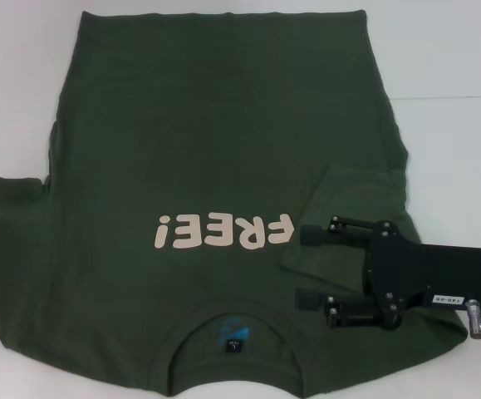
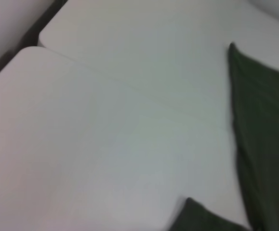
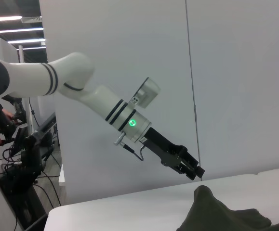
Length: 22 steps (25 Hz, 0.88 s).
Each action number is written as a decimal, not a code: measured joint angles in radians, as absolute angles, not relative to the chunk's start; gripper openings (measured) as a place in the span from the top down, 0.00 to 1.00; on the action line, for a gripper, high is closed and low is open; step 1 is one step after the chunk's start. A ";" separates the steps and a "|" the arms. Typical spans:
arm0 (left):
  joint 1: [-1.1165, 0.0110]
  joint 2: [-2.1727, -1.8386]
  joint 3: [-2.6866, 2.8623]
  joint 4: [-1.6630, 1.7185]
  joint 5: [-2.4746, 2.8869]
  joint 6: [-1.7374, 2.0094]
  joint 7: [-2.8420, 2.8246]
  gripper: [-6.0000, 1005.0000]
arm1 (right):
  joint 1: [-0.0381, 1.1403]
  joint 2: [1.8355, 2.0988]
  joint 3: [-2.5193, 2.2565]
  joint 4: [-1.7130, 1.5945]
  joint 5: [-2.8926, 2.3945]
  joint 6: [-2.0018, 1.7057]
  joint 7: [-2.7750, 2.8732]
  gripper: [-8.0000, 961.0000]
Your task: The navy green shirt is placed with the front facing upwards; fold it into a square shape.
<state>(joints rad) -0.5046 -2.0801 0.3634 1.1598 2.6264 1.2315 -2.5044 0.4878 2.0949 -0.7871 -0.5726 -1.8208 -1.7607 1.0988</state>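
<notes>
The navy green shirt [image 1: 198,150] lies flat on the white table [image 1: 448,50], front up, with the cream "FREE!" lettering [image 1: 223,231] and the collar with its blue label [image 1: 232,337] nearest me. Its right sleeve [image 1: 348,208] is folded inward over the body. My right gripper [image 1: 311,266] hovers open over that folded sleeve, nothing between its fingers [image 1: 315,235]. The left sleeve [image 1: 7,224] lies spread out. My left gripper [image 3: 193,169] is raised off the table beyond the shirt's edge [image 3: 226,216], seen only in the right wrist view. The left wrist view shows the shirt's edge [image 2: 264,125].
Two white tabletops meet at a seam [image 2: 129,86], with a dark gap [image 2: 28,33] past their far corner. Grey wall panels [image 3: 235,72] stand behind the table. Cables and equipment [image 3: 19,183] are on the floor to the side.
</notes>
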 joint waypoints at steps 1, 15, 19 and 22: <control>-0.490 -2.080 0.360 1.155 2.588 1.231 -2.502 0.74 | 0.488 2.094 -0.787 -0.570 -1.821 -1.761 1.096 0.13; -0.474 -2.077 0.368 1.032 2.540 1.100 -2.499 0.26 | 0.485 2.094 -0.787 -0.558 -1.821 -1.762 1.091 0.13; -0.486 -2.074 0.381 0.996 2.540 1.073 -2.498 0.17 | 0.482 2.094 -0.787 -0.556 -1.821 -1.762 1.091 0.13; -0.493 -2.072 0.384 0.985 2.541 1.059 -2.498 0.10 | 0.482 2.094 -0.787 -0.556 -1.821 -1.763 1.091 0.13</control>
<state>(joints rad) -0.4925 -2.0715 0.3840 0.9846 2.5411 1.0591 -2.4981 0.4820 2.0938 -0.7869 -0.5562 -1.8208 -1.7633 1.0906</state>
